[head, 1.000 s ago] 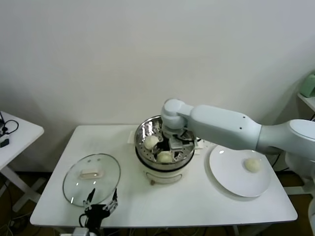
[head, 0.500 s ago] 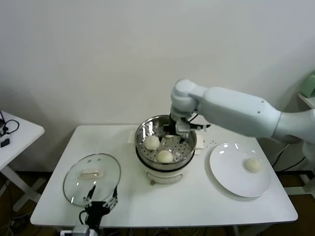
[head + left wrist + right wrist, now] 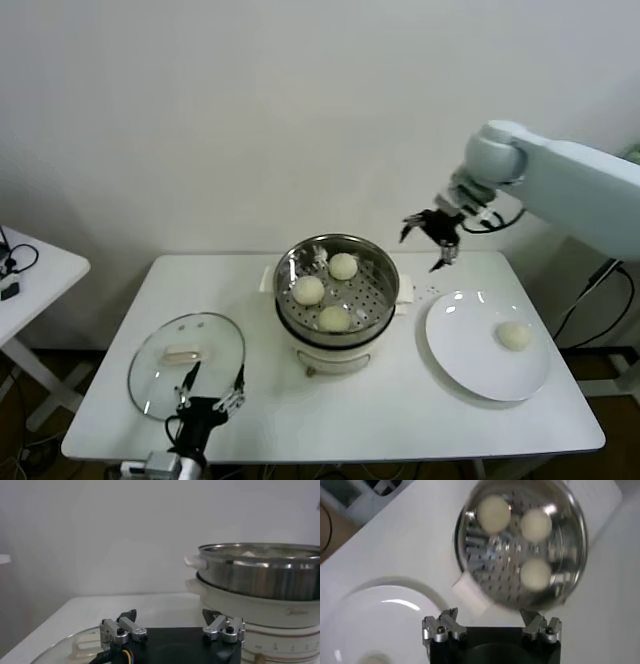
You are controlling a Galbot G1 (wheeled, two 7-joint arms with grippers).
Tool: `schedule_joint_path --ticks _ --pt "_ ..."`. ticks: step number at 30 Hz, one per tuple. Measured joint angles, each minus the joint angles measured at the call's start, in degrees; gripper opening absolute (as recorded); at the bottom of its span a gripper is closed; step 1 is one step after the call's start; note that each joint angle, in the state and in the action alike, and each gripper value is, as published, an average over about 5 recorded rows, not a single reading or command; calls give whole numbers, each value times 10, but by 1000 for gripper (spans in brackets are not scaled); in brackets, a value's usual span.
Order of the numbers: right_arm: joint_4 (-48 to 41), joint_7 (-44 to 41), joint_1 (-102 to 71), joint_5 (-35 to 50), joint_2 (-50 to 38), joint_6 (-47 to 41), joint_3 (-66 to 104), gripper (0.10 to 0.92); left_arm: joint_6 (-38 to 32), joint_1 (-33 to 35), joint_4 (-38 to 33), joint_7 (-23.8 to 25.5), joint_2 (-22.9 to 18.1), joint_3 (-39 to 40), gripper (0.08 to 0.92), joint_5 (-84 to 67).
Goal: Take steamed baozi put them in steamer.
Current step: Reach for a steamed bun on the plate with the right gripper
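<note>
- We see the steamer (image 3: 337, 285) near the middle of the desk (image 3: 400, 420), its steel basket sitting on a cream pot.
- Three baozi lie in the basket: one (image 3: 343, 266) toward the back, one (image 3: 308, 290) on the robot's left side, one (image 3: 334, 319) toward the front. They sit close together, with bare perforated floor on the right side.
- A fourth baozi (image 3: 514, 336) rests on the white plate (image 3: 465, 350), which lies on the desk just right of the steamer; the bun sits on the plate's right part.
- Our right gripper (image 3: 432, 238) hangs in the air above the gap between steamer and plate, behind both, with its fingers spread wide and nothing between them.
- From the right wrist we look straight down on the steamer (image 3: 520, 545) with its three buns, and on the plate's rim (image 3: 395, 592).
- Our left gripper (image 3: 208, 400) is low at the desk's front edge, over the near rim of the glass lid (image 3: 185, 360), which lies flat on the desk left of the steamer. Its fingers stand apart and hold nothing.
</note>
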Motion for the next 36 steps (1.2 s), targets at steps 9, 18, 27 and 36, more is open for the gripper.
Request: schedule_joint_path --ticks 9,18,27,36 --pt "-57 -9 -118 -75 -74 -13 96 823 -6 -3 2 5 2 4 823 6" --pt "-127 -8 -247 -211 -77 15 219 823 -9 -6 6 6 -6 8 823 28" --pt "-193 4 -345 -290 -54 32 317 823 -9 -5 11 5 -9 6 823 37" --pt "-239 16 -401 -336 -27 44 382 823 -5 0 13 8 -9 8 823 43"
